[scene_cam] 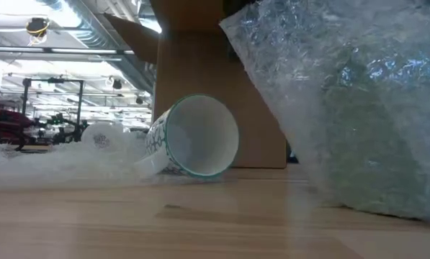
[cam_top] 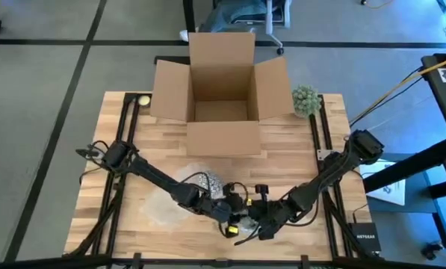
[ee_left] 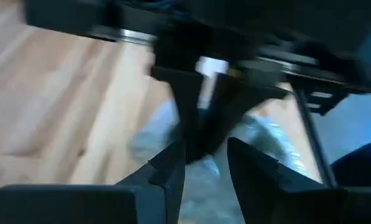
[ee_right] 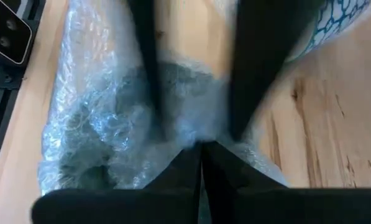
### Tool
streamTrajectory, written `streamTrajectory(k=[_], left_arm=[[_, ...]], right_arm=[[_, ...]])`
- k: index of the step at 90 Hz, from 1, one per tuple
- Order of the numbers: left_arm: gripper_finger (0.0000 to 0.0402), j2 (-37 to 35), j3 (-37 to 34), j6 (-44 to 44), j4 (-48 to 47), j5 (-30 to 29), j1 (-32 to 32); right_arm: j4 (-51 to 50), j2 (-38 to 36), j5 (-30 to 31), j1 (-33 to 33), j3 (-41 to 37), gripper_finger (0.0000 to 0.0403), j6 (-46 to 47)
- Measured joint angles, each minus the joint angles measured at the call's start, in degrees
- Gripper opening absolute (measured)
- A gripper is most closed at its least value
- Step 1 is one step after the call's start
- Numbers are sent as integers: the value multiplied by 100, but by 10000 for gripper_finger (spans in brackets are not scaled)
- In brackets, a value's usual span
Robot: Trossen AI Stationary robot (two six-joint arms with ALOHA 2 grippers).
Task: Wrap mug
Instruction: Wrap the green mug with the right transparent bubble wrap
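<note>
A white mug (scene_cam: 193,137) with a teal pattern lies on its side on the table, its mouth toward the near edge; the high view shows the mug (cam_top: 208,181) at the centre front. A sheet of clear bubble wrap (cam_top: 163,208) lies beside and under it. One part of the wrap (scene_cam: 344,108) stands raised to the mug's right. My right gripper (ee_right: 201,163) is shut on that raised wrap. My left gripper (ee_left: 204,168) is open, one finger (ee_right: 149,68) on each side of the right gripper's tips. My right gripper pinches a bunched part of the bubble wrap (ee_right: 191,134) between its two fingertips; one layer or several, I cannot tell. The held part is raised, while the wrap's lower part (scene_cam: 373,208) rests on the table. My left gripper's fingertips (ee_right: 235,127) reach the same bunch; whether they touch it cannot be told.
An open cardboard box (cam_top: 221,97) stands at the table's far middle, behind the mug. A green fuzzy ball (cam_top: 306,99) sits to the box's right and a small pale ball (cam_top: 143,100) to its left. Bare wood (cam_top: 297,161) lies between the box and the grippers.
</note>
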Motion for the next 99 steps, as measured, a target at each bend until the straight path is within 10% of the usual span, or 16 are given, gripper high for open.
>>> streamTrajectory(k=[58,99], left_arm=[[103,299,2,121,192,-145,-23],[103,303,-4,116,176,-150,-26]], right_arm=[[-295,-849,-154,-4,-20,1,36],[-2509,-1569,-254,2,-183,1,817]])
